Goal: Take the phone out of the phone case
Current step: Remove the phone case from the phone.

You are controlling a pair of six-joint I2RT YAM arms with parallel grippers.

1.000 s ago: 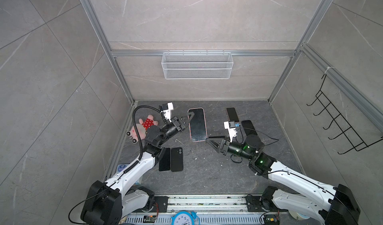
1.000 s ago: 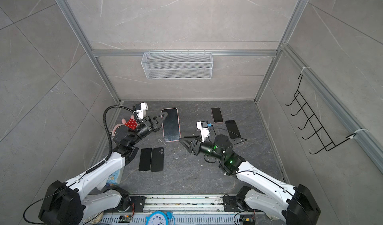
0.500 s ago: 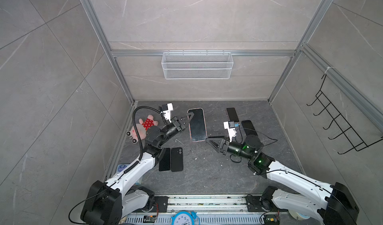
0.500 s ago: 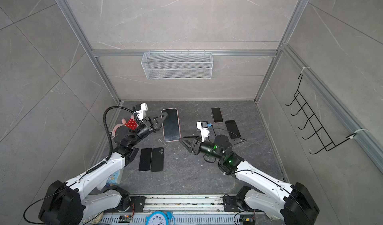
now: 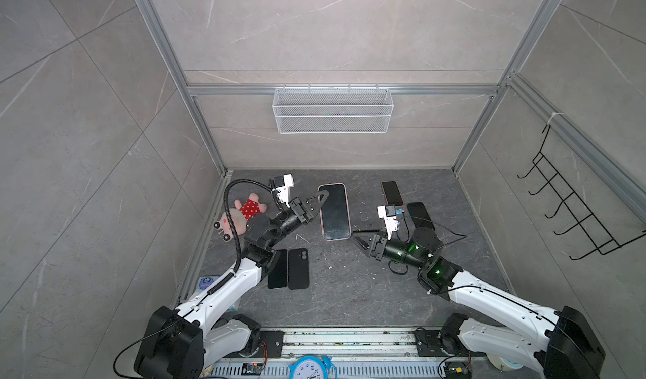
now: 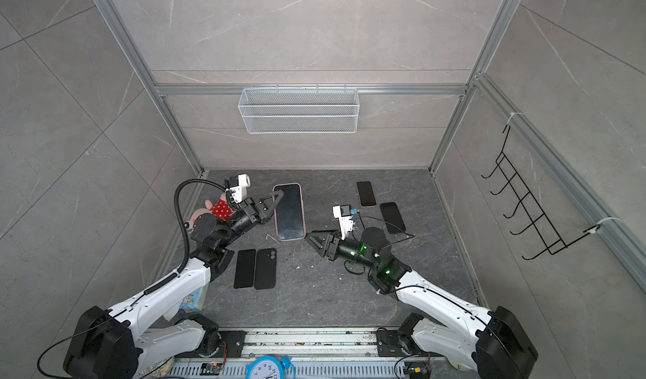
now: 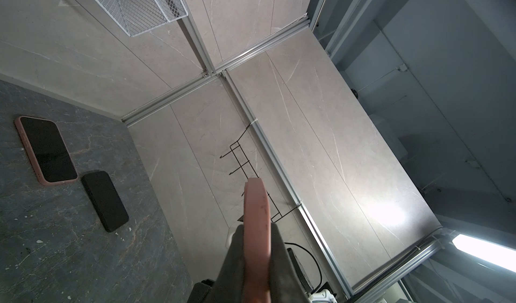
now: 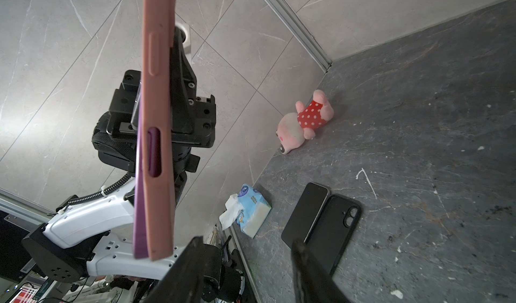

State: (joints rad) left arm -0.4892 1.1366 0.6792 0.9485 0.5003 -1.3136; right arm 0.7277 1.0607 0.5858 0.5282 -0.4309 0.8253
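Left gripper (image 5: 324,196): jaws clamped on the case's left long edge, near its far end.
Case (image 8: 157,92): pink, held clear of the floor (image 5: 349,290) and about level. It shows edge-on in both wrist views.
Phone (image 5: 334,213): partly out of the case at its near end, with its dark screen facing up in both top views. In the right wrist view a purple edge runs along the case's side.
Right gripper (image 5: 353,236): jaws apart and empty, just beside the case's near right corner. I cannot tell whether a finger touches it.
Black pair (image 5: 298,268): two dark phones lying side by side and touching, next to the left arm. One shows its camera lenses.
Pink-cased spare (image 5: 392,192): flat on the floor, beyond the right arm.
Black spare (image 5: 419,214): flat on the floor, just beside the pink-cased spare.
Plush (image 5: 241,214): pink with a red dotted middle, on the floor at the left edge.
Tissue pack (image 8: 251,209): blue, near the black pair.
Basket (image 5: 332,110): white wire, hung high at the back.
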